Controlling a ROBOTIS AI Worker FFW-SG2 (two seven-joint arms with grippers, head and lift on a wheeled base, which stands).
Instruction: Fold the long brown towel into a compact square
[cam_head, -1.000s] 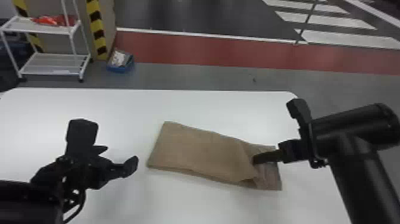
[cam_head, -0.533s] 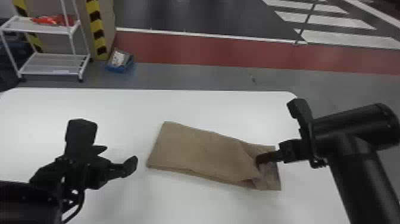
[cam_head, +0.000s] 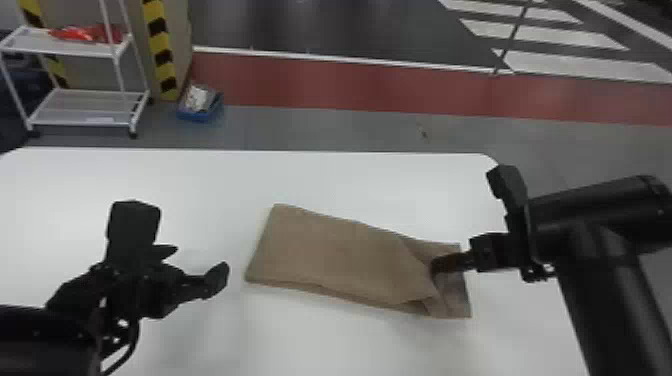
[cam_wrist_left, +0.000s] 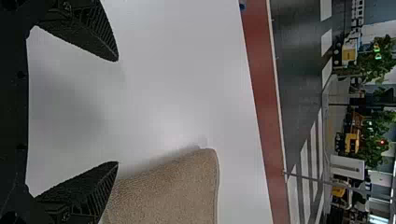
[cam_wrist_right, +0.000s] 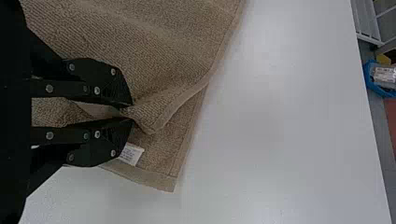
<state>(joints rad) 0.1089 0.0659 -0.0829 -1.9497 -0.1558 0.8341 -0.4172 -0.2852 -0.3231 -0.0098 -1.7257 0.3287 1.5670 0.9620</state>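
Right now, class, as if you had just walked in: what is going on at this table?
A two-armed robot is folding a brown towel on a white table. Its right gripper is pinching the end of the upper layer, which stops short of the lower layer's end, where a small white label shows. The left gripper hangs open beside the towel's other end, holding nothing. The towel is doubled into a longish strip, not yet a compact square.

The brown towel (cam_head: 340, 255) is matt cloth with a rough, nubbly surface, and its white label (cam_wrist_right: 130, 154) looks smoother. The desk (cam_head: 200, 185) is smooth with a faint sheen, while the left claw (cam_head: 196, 265) has matt black, grainy, ridged fingers and the right claw (cam_head: 434, 266) carries shiny metal-looking fasteners (cam_wrist_right: 96, 90).
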